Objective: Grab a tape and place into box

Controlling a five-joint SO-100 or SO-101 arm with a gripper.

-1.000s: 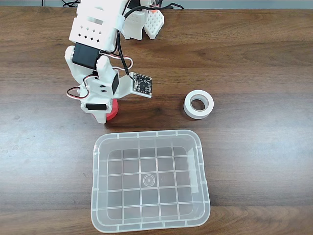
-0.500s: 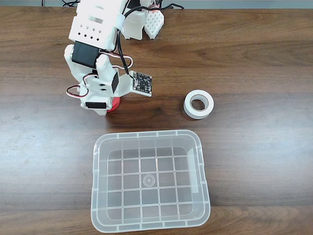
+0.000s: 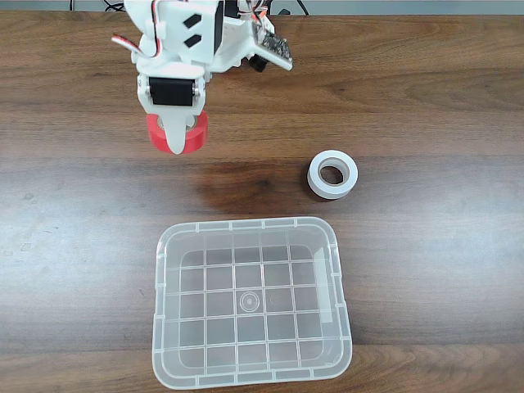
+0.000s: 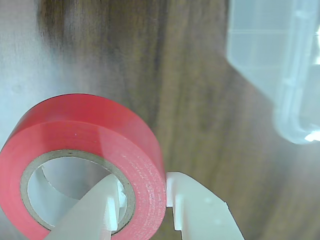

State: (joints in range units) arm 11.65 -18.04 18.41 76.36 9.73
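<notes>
Red tape (image 4: 95, 145) in hand (image 4: 142, 205)

Fixed view overhead, looking straight down; wrist view close, sharing box (image 3: 254, 303) corner

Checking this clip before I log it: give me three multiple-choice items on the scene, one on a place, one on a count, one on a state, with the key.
1. Where does the white tape roll lie in the fixed view?
A. In the box
B. On the table, right of the gripper
C. In the gripper

2. How many tape rolls are there?
A. One
B. Two
C. Three

3. How does the gripper stand?
A. Open over the box
B. Shut on nothing
C. Shut on the red tape

Key: 1 B, it rests on bare wood beyond the box rim. 2 B, one white, one red tape. 3 C, the wrist view shows the fingers clamping the roll's wall.
</notes>
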